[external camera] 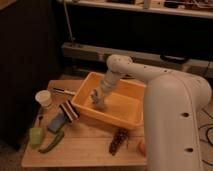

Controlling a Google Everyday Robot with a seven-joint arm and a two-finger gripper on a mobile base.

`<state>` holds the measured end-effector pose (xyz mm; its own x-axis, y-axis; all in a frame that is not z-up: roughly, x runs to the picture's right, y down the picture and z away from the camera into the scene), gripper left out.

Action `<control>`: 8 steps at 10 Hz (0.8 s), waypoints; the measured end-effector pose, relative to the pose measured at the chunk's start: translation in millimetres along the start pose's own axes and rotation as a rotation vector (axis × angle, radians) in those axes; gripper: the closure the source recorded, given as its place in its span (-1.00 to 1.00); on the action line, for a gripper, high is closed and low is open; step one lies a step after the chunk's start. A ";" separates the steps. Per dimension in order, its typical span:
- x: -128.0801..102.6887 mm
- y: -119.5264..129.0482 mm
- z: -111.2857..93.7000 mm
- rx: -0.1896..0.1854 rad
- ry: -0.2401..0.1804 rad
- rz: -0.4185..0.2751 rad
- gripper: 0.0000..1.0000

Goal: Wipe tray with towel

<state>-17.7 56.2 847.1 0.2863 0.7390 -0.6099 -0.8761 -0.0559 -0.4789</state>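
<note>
Dim room: a wooden surface (85, 150) under the pincer (98, 100), which is low in the tray (110, 119); dark cabinet (25, 45) beside it, pale rail (85, 51) behind.
</note>
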 end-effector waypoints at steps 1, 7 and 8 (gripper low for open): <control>8.3 -7.4 -2.3 0.003 0.004 0.014 1.00; 49.2 -40.0 -41.7 -0.015 -0.065 0.135 1.00; 54.4 -45.5 -45.3 -0.017 -0.066 0.154 1.00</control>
<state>55.3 68.6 807.1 0.1230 0.7631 -0.6345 -0.9008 -0.1824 -0.3940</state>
